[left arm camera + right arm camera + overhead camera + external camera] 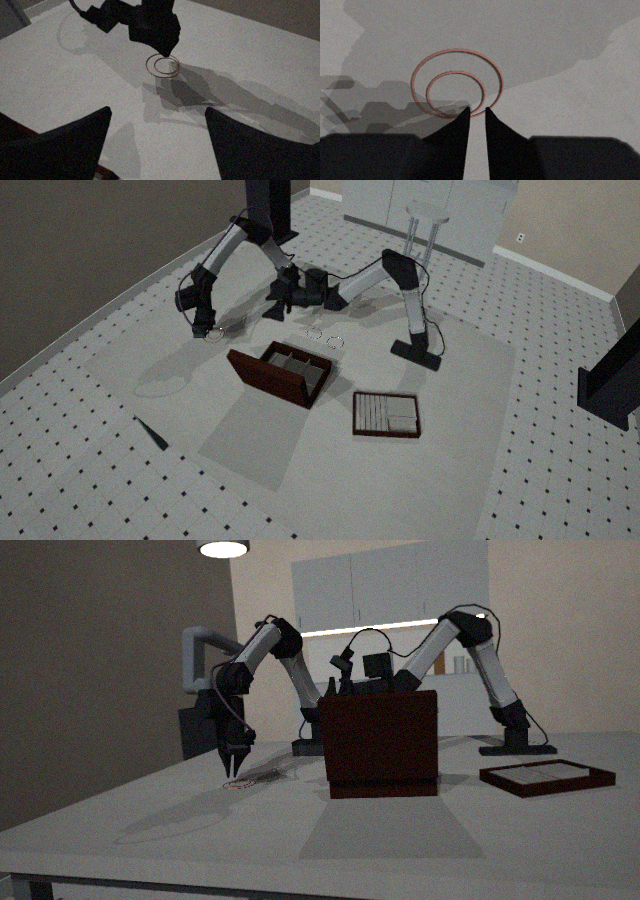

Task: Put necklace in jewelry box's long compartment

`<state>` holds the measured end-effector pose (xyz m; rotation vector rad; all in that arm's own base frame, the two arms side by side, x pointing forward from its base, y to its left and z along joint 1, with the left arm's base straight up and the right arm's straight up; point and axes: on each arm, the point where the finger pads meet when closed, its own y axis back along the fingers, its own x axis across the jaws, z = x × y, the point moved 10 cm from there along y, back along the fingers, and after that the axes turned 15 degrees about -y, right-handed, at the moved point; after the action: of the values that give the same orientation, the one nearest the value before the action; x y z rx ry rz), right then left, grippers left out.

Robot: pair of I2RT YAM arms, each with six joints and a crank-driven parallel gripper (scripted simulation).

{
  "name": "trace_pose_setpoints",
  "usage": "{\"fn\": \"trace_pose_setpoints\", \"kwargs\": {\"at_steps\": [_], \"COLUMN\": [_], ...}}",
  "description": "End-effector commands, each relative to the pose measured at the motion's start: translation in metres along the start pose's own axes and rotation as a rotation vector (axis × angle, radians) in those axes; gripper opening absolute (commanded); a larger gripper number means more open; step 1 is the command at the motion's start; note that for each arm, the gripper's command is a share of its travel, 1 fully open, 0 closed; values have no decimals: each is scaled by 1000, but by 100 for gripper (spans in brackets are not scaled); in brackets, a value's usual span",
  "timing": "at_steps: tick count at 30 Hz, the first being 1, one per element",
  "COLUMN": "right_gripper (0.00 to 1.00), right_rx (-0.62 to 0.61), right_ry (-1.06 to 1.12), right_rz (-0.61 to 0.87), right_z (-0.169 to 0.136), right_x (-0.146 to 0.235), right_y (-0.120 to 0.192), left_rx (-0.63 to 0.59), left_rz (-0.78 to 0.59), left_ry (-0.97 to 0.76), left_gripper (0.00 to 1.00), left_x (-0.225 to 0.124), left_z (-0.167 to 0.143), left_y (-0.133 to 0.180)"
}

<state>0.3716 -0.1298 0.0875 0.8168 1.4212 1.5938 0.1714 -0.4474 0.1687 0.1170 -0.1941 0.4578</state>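
The necklace (pixel 214 342) (pixel 240 788) (pixel 146 66) (pixel 457 51) lies on the table as two thin copper loops, one inside the other. My right gripper (pixel 199 336) (pixel 232 776) (pixel 165 54) (pixel 477 109) points down just above the loops' edge, its fingers narrowly apart with nothing held. My left gripper (pixel 267 306) (pixel 157 108) is wide open and empty, behind the box and away from the necklace. The jewelry box (pixel 320 377) (pixel 380 740) stands open; its raised lid hides part of the compartments, and I cannot tell which is the long one. Two thin silver bangles (pixel 321 333) (pixel 335 337) lie behind it.
A shallow wooden tray (pixel 386 434) (pixel 522 791) with narrow slots and wider sections lies beside the box, on the left arm's side. The box's upright lid (pixel 267 376) is an obstacle. The left forearm reaches across behind the bangles.
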Motion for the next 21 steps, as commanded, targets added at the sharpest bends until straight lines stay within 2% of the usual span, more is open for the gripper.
{"fn": "trace_pose_setpoints", "kwargs": {"at_steps": [1, 9, 21], "right_gripper": [16, 16, 16], "right_rx": [111, 141, 141], "right_ry": [136, 223, 213], "right_rz": [54, 57, 71], "right_z": [7, 24, 19], "right_x": [-3, -10, -8], "right_y": [7, -7, -27], "left_rx": [-40, -38, -46], "left_rz": [-1, -5, -10], "left_ry": [-6, -8, -9], "left_gripper": [100, 100, 100], "left_x": [4, 4, 4], "left_z": [3, -10, -24], "left_y": [-1, -4, -8]}}
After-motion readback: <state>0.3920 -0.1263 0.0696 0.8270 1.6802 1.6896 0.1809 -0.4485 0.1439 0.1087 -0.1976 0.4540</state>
